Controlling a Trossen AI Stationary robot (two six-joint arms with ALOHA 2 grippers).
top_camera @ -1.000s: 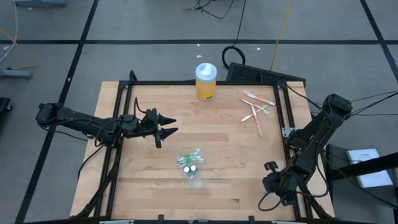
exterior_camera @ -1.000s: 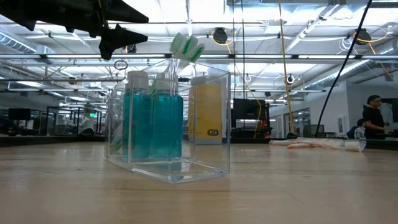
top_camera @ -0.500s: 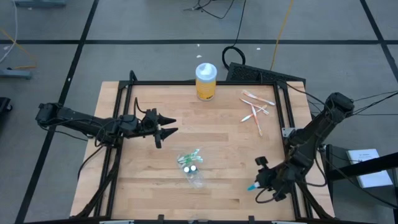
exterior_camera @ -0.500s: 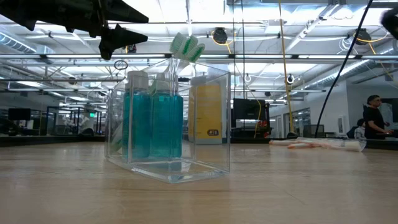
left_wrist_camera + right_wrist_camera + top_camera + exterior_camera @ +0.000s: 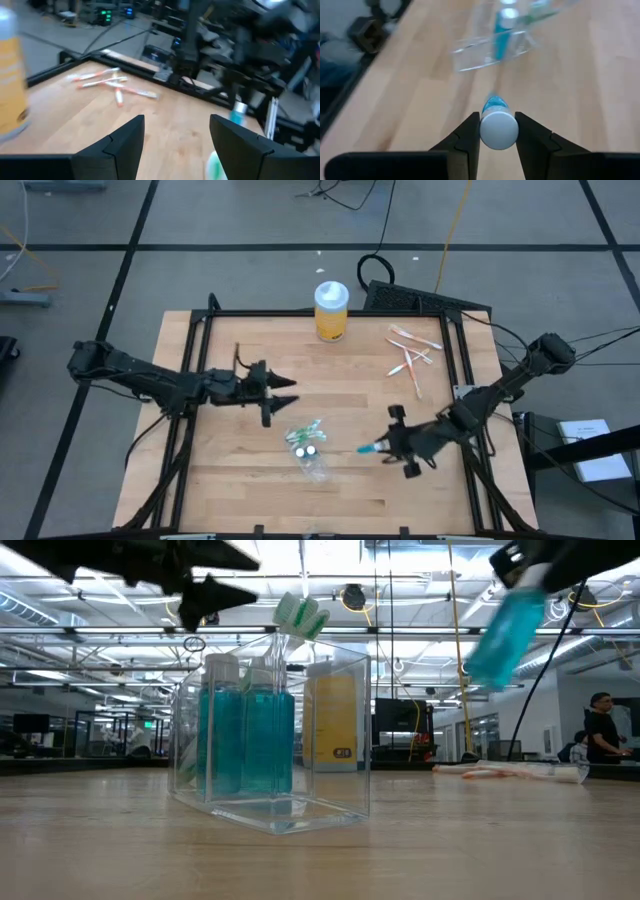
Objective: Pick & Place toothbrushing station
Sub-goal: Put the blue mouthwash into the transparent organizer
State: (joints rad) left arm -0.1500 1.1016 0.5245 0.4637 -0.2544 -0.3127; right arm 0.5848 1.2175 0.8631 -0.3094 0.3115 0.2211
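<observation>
Clear plastic is what catches my eye first: the toothbrushing station (image 5: 308, 448) stands upright on the wooden table (image 5: 230, 480), a little below the middle of the overhead picture, already holding two blue-green bottles and green-headed toothbrushes (image 5: 297, 612) that poke out of its top.

To its right in that same picture, the right gripper (image 5: 392, 444) is clamped on a small teal bottle (image 5: 371, 449), held in the air with its tip pointing toward the station but well clear of it. From the wrist camera the white cap (image 5: 498, 130) sits squarely between the two fingers, a firm, centred hold.

The left gripper (image 5: 283, 388) hangs just above and to the left of the station in the overhead frame, jaws spread and holding nothing.

To my mind the step in hand is passing this bottle to the left gripper. It would go best if the bottle is held steady, brought between the open left jaws, kept off the brush heads, and gripped there before the right gripper lets go. A low pass could catch the rim and tip the light container.
</observation>
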